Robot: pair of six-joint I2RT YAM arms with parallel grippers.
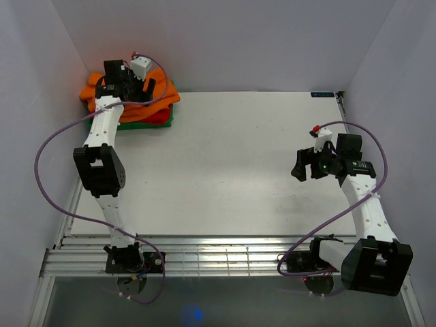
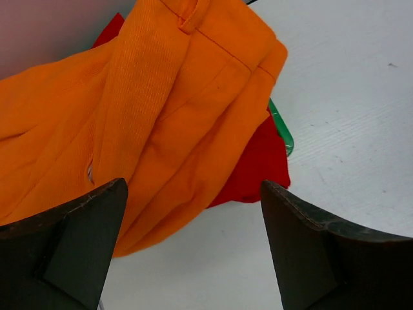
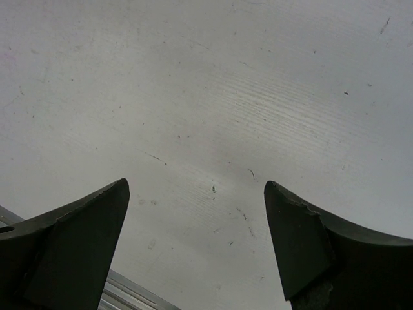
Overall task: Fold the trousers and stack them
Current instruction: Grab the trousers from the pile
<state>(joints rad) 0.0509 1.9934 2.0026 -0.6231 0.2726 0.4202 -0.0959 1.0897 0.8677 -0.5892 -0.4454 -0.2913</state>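
Folded orange trousers (image 1: pixel 153 102) lie on top of a stack at the table's far left corner, over red trousers (image 1: pixel 160 117) and a green pair (image 1: pixel 171 117) at the bottom. In the left wrist view the orange trousers (image 2: pixel 161 110) fill the upper left, with the red pair (image 2: pixel 258 161) and a green edge (image 2: pixel 282 132) under them. My left gripper (image 1: pixel 139 92) hovers over the stack, open and empty (image 2: pixel 193 194). My right gripper (image 1: pixel 306 165) is open and empty over bare table at the right (image 3: pixel 197 194).
The white table (image 1: pixel 231 163) has side walls at left, right and back. A metal rail frame (image 1: pixel 204 255) runs along the near edge. Purple cables loop beside both arms.
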